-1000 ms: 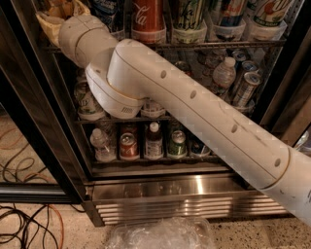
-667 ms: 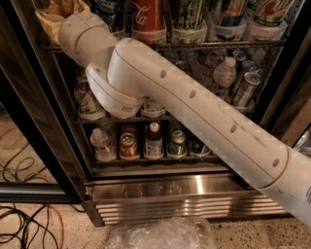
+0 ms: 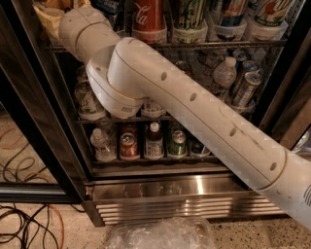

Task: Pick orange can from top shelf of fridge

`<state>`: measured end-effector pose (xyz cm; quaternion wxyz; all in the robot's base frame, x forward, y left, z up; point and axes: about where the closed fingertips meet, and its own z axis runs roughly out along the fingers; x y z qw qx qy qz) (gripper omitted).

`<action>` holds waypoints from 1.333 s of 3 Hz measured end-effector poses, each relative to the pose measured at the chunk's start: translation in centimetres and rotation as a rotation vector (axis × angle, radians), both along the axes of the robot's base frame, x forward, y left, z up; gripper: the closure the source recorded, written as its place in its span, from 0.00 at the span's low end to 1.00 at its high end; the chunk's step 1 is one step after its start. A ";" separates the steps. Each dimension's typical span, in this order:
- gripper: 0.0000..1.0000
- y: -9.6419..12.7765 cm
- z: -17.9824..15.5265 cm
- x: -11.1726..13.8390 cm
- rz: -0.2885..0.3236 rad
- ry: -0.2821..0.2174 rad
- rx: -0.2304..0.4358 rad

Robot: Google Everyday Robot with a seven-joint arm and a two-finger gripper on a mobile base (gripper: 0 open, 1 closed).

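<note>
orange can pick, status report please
Gripper at left end of top shelf, mostly hidden behind wrist. Orange can right there, grasp unconfirmed. Dark blue can stands just right of it.

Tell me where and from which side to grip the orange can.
Take the orange can around its slim round body, coming level from the fridge's open front. It seems to stand upright at the left end of the top shelf, with a dark blue can close on its right. The gripper sits there, top-left, past the wrist.
</note>
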<state>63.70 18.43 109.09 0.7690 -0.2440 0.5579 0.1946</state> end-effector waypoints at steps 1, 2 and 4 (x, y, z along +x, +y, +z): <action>1.00 -0.4 0.4 -0.2 -0.008 -0.015 0.004; 1.00 -0.4 0.6 -0.5 -0.004 -0.024 -0.003; 1.00 0.1 0.8 -3.5 0.036 -0.040 -0.019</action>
